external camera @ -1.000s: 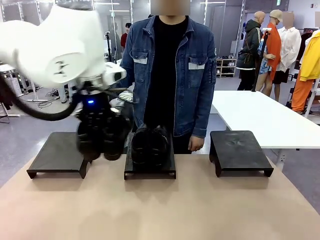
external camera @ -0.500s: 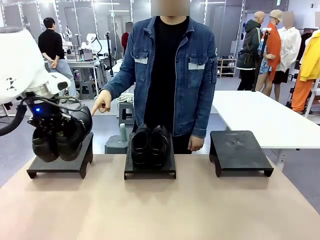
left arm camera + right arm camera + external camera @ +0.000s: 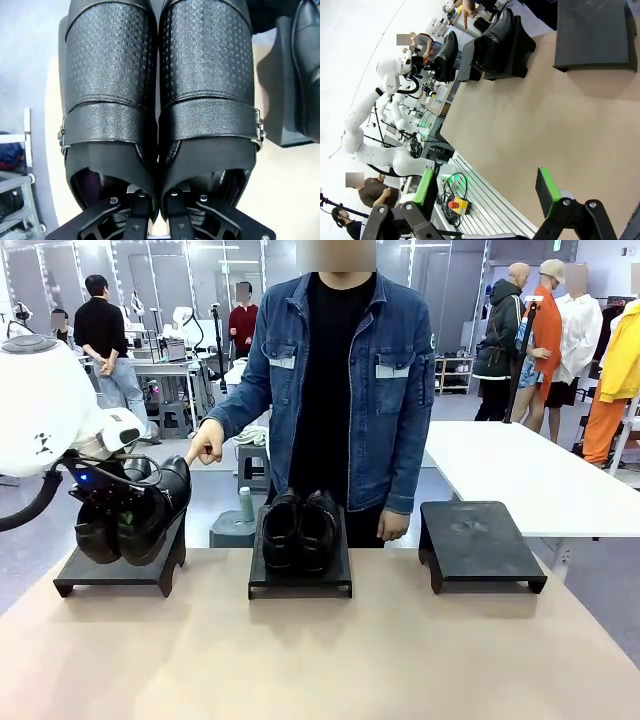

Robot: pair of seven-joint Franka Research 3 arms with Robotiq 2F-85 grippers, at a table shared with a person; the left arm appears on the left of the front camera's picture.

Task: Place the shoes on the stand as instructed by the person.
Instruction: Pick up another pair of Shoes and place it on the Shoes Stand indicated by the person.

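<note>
Left gripper (image 3: 151, 212) clamped on inner edges of both shoes (image 3: 130, 520), so pair travels as one. Hanging toes-forward over left stand (image 3: 120, 565), apparently not seated yet. Person's hand (image 3: 205, 445) pointing that way, hence target. Second pair (image 3: 300, 530) on middle stand (image 3: 300, 582). Right gripper (image 3: 487, 192) spread apart, holding nothing.
</note>
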